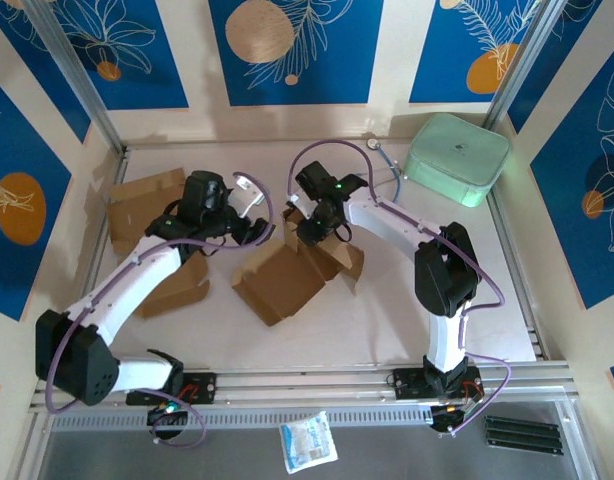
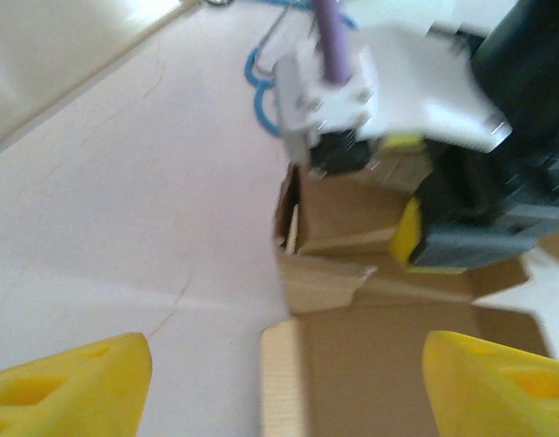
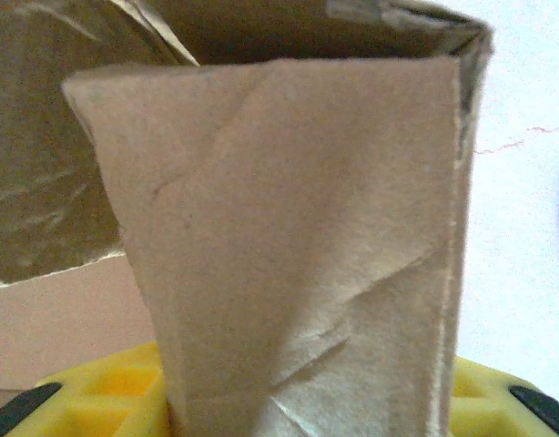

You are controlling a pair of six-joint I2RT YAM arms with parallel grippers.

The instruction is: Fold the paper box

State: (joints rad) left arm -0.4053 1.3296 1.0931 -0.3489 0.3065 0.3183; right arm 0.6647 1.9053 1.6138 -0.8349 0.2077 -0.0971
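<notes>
Trainee: Where is the brown paper box [image 1: 279, 285]?

Operator: Mid-table, between the two arms, half formed with its flaps standing loose. It rests on the pale table [image 1: 387, 320].

Trainee: Why is the right gripper [image 1: 312, 230] down on its far corner?

Operator: It pinches one creased brown flap [image 3: 298, 255] between its yellow fingers. I'd say that is to keep the wall upright and stop the box sliding.

Trainee: And the left gripper [image 2: 279, 391]?

Operator: Its yellow fingers [image 2: 70, 382] are spread wide with nothing between them. It hangs high by the box's far left side, probably ready to take or push another panel.

Trainee: What's the count?

Operator: Two arms. Two cardboard pieces: the box being worked, and one unfolded brown blank [image 1: 145, 205] at the left, partly under the left arm. The blank is likely a spare, parked to one side. One mint-green lidded container [image 1: 457, 160] sits in the far right corner. One white crinkled packet [image 1: 307, 442] lies on the near ledge.
</notes>
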